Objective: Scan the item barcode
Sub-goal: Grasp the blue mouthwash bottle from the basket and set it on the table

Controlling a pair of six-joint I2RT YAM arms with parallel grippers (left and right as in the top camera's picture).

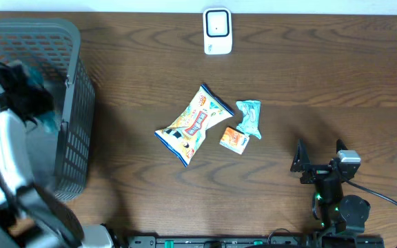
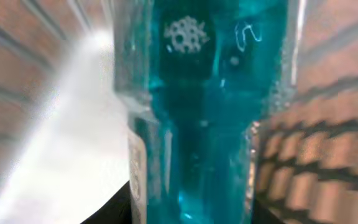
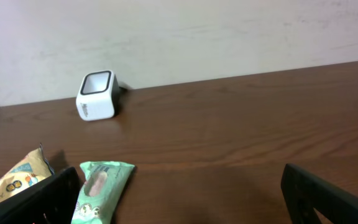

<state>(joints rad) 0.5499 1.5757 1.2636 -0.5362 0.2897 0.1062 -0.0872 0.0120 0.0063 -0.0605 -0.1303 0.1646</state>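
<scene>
Inside the grey basket [image 1: 74, 103] at the left, my left gripper [image 1: 36, 103] is shut on a shiny blue bottle [image 1: 47, 121]. In the left wrist view that bottle [image 2: 204, 112] fills the middle of the frame, and the dark fingers [image 2: 114, 208] of my left gripper [image 2: 191, 208] press on both its sides. The white barcode scanner [image 1: 218, 31] stands at the table's far edge and also shows in the right wrist view [image 3: 96, 95]. My right gripper [image 1: 320, 157] hovers at the front right, open and holding nothing [image 3: 185, 205].
A yellow snack bag [image 1: 193, 125], a mint-green packet [image 1: 249, 117] and a small orange packet [image 1: 233, 140] lie mid-table. The mint-green packet [image 3: 101, 190] lies to the left of my right gripper. Basket slats [image 2: 328, 143] close in around the left gripper.
</scene>
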